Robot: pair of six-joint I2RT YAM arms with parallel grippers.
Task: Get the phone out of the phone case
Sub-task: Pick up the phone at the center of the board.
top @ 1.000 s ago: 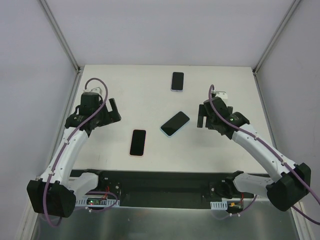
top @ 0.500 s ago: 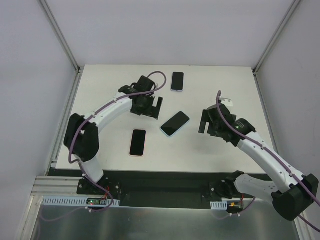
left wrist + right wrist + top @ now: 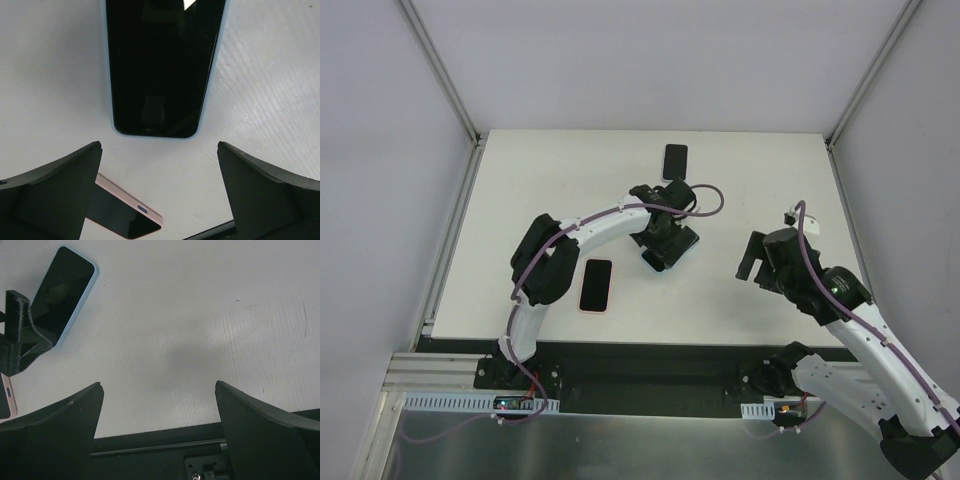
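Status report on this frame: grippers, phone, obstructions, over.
Left gripper open over blue-cased phone. Right gripper open, empty, off to the side. Phone in its case, flat on table. Nothing blocking.

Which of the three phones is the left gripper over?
The tilted light-blue-cased phone at mid-table, under the open left gripper. The pink-cased phone lies toward the near edge; the third phone sits near the far edge.

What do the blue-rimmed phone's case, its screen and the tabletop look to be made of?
Case: pale blue, matte, rounded rim; likely soft plastic or silicone. Screen: glossy black glass, mirroring light. Tabletop: matte white with fine parallel ribs, possibly corrugated plastic board.
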